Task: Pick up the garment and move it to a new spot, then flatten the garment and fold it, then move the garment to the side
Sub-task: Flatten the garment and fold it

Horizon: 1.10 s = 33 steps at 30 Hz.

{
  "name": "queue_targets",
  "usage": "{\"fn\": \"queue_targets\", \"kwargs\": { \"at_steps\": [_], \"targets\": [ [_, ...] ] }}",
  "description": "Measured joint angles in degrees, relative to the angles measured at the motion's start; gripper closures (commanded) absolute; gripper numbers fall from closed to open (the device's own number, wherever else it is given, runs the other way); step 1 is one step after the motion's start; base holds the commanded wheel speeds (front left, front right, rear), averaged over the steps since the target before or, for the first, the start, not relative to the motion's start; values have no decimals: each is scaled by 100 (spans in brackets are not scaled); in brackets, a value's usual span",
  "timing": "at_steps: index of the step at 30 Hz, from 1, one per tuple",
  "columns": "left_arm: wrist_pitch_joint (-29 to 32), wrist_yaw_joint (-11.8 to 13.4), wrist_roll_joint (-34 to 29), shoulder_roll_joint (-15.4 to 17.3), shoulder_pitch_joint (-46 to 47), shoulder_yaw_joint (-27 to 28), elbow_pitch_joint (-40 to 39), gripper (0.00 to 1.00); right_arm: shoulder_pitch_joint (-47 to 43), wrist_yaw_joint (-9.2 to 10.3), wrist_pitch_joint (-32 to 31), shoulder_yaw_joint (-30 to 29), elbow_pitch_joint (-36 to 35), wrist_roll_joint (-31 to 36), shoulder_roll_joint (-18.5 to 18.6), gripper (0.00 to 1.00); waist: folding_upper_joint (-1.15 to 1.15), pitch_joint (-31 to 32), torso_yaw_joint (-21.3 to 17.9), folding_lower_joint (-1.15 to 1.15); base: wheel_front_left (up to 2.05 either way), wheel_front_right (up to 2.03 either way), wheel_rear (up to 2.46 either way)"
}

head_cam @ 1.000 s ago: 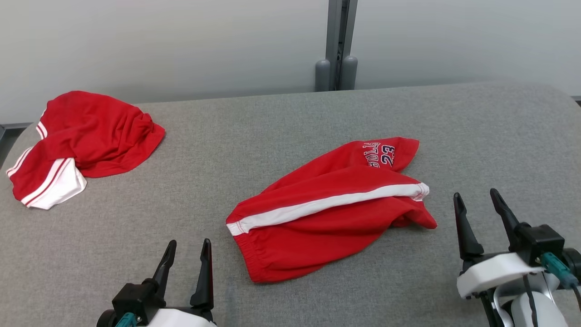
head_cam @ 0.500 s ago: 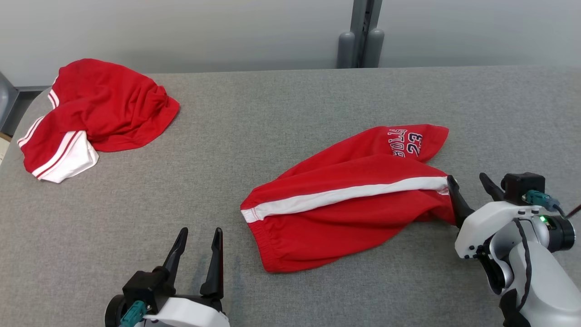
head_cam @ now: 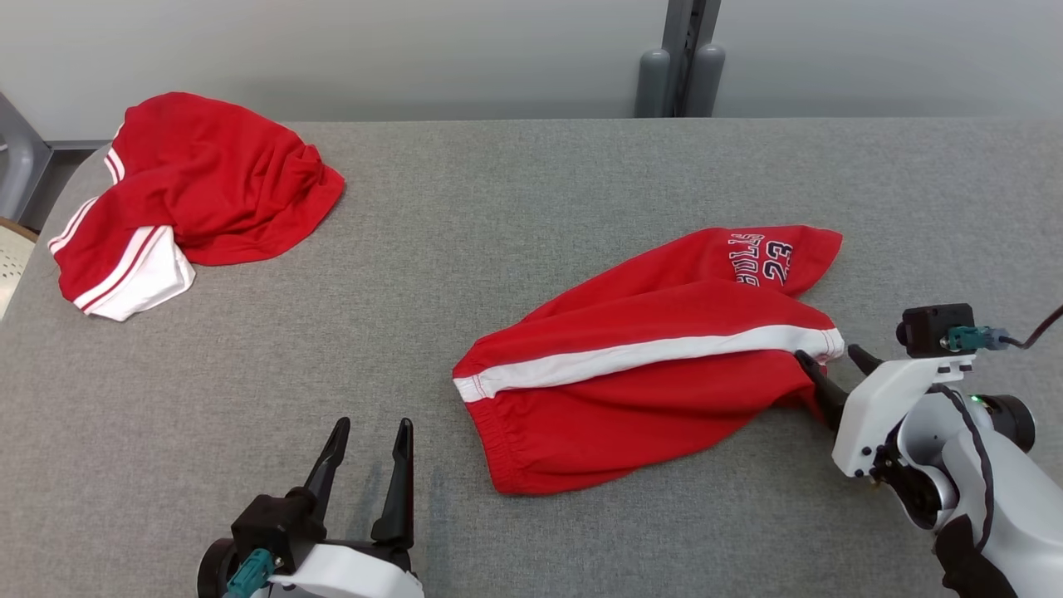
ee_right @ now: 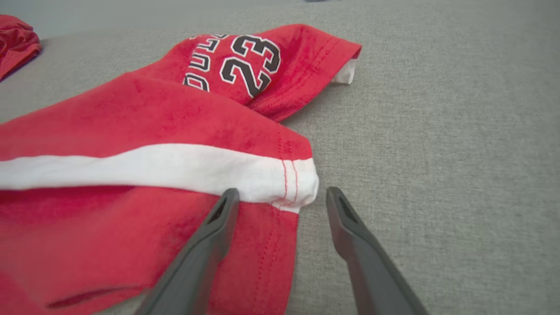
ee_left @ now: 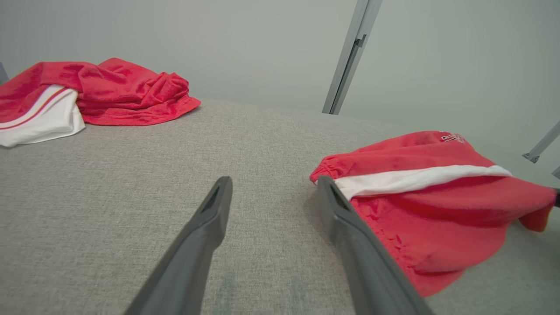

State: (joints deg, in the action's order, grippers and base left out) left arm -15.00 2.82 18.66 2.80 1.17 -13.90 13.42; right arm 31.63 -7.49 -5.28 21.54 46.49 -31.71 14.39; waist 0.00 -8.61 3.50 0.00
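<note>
R wrist: shorts (ee_right: 153,122) hem betw. spread R gripper (ee_right: 282,194) tips; head: unclear.

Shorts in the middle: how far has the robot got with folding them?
Nothing looks done: the shorts lie rumpled and unfolded on the table. In hand: the right gripper, open, straddles the hem corner at the white stripe, not closed on it; the left gripper sits open near the waistband. Left: lifting, moving, flattening, folding, setting aside.

Left gripper (head_cam: 374,424) low at lower left, fingers parted, pointing forward. Right gripper (head_cam: 828,354) at right, fingers spread wide, its white wrist (head_cam: 879,400) angled inward, tips down low.
</note>
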Motion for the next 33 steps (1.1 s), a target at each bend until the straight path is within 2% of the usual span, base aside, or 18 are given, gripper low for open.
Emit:
{"fn": "queue_targets", "kwargs": {
  "at_steps": [11, 16, 17, 24, 25, 28, 33],
  "targets": [
    [0, -47, -53, 0, 40, -82, 69, 0, 389, 0, -278, 826, 207, -884, 280, 0, 0, -56, 119, 0, 0, 0, 0],
    [0, -47, -64, 0, 53, -88, 82, 0, 554, 0, -200, 1073, 350, -1112, 366, 49, 0, -90, 179, 0, 0, 0, 0],
    [0, -47, -66, 0, 53, -88, 81, 0, 577, 0, -160, 1129, 368, -1135, 382, 49, 0, -96, 186, 0, 0, 0, 0],
    [0, -29, -68, 0, 53, -70, 71, 0, 695, 0, 18, 1513, 406, -1327, 417, 68, 0, -99, 139, 0, 0, 0, 0],
    [0, -27, -68, 0, 53, -71, 71, 0, 716, 0, 38, 1566, 414, -1357, 420, 73, 0, -99, 125, 0, 0, 0, 0],
    [1, -29, -67, 0, 53, -70, 70, 0, 805, 0, 145, 1662, 437, -1400, 443, 100, 0, -103, 81, 0, 0, 0, 0],
    [1, -68, -32, 0, 54, -67, 51, 0, 882, 0, 411, 1822, 366, -1463, 502, 100, 0, -84, -2, 0, 0, 0, 0]
  ]
}}
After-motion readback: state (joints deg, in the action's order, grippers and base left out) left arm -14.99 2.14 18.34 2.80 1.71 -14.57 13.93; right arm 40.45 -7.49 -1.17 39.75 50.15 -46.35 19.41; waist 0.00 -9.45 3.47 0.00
